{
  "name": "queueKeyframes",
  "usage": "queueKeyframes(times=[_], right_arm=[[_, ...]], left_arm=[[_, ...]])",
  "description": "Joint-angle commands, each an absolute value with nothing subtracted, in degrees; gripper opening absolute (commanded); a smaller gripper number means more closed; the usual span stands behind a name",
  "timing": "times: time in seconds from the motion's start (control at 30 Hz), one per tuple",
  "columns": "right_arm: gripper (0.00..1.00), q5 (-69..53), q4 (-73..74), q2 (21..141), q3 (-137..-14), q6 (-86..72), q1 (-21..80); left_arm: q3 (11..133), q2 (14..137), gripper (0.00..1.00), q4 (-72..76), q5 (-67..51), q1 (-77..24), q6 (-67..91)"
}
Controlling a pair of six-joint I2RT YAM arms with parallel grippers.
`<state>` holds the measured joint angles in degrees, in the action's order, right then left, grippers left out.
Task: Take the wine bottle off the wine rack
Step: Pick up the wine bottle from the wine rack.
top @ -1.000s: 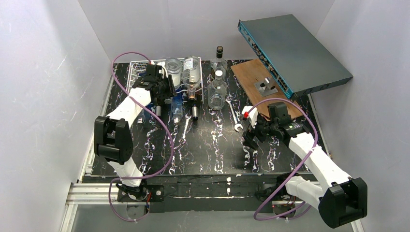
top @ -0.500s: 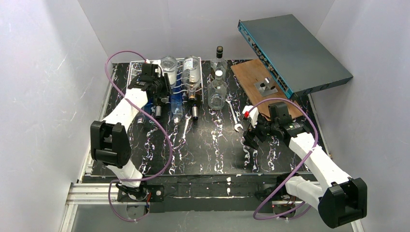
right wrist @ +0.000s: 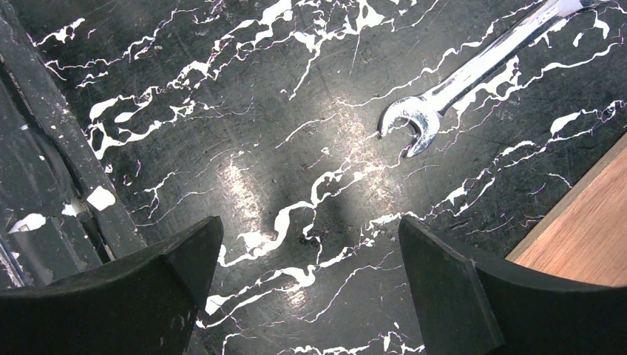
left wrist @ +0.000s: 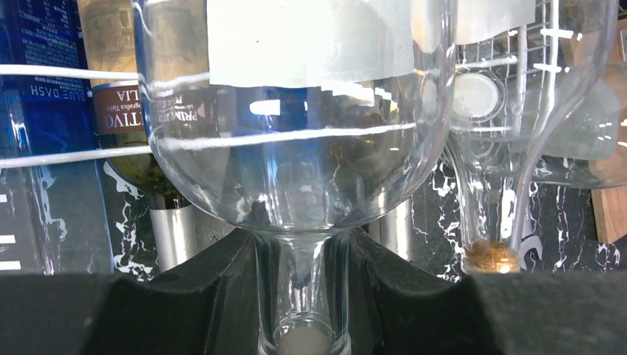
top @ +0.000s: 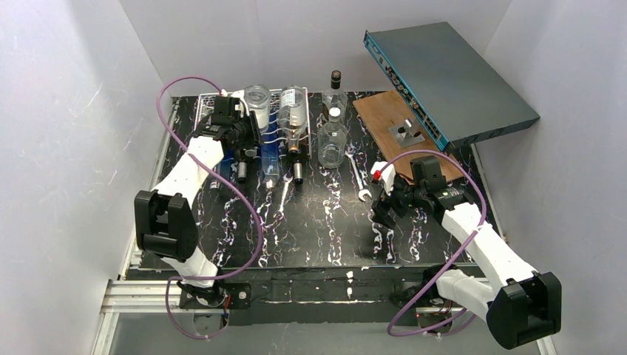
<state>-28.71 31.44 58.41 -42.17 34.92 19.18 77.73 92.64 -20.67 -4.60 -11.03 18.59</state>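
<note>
1. Currently the left gripper (left wrist: 303, 277) is clamped on the neck of the clear glass bottle (left wrist: 296, 133). Both black fingers (left wrist: 222, 281) press against the glass, and the capped mouth sits low between them.
2. Seen from the wrist, the bottle's shoulder and white-labelled body spread out beyond the fingers. Close behind it lie a blue bottle (left wrist: 44, 111), a dark labelled bottle (left wrist: 140, 118) and a corked clear bottle (left wrist: 484, 185), with wires of the wine rack (left wrist: 543, 52) showing at the right.
3. From above, the held bottle is over the rack, near the far-left corner of the worktop (top: 310, 229).
4. Change noted: over the last second the left arm has carried gripper and bottle a little further toward the far edge and the left edge. The grip has not altered.
5. Assessment: the bottle appears to be moving within or out of its cradle. Whether it is clear of the wires cannot be told from these views, so the removal is judged under way, not complete.
6. The right gripper (right wrist: 310, 244) hangs with its jaws wide apart and empty over bare worktop toward the right edge. It has not moved. A wrench (right wrist: 444, 89) lies just beyond it, and the wooden board (right wrist: 584, 229) is at its side.
</note>
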Motion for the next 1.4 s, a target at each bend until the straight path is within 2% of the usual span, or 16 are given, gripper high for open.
queueKeyframes(times=[0.0,0.67,1.37], right_arm=[[0.98,-30.15,30.25,57.38,-41.75,35.64,18.81],[0.98,-30.84,30.42,57.3,-41.67,35.84,18.3],[0.98,-31.93,30.97,57.22,-41.79,36.05,16.96]], left_arm=[[80.25,82.14,0.0,-11.72,-6.05,-10.71,17.27],[72.58,65.27,0.0,-17.4,-17.67,-10.68,26.81],[55.09,44.9,0.0,-18.39,-38.41,-11.54,49.73]])
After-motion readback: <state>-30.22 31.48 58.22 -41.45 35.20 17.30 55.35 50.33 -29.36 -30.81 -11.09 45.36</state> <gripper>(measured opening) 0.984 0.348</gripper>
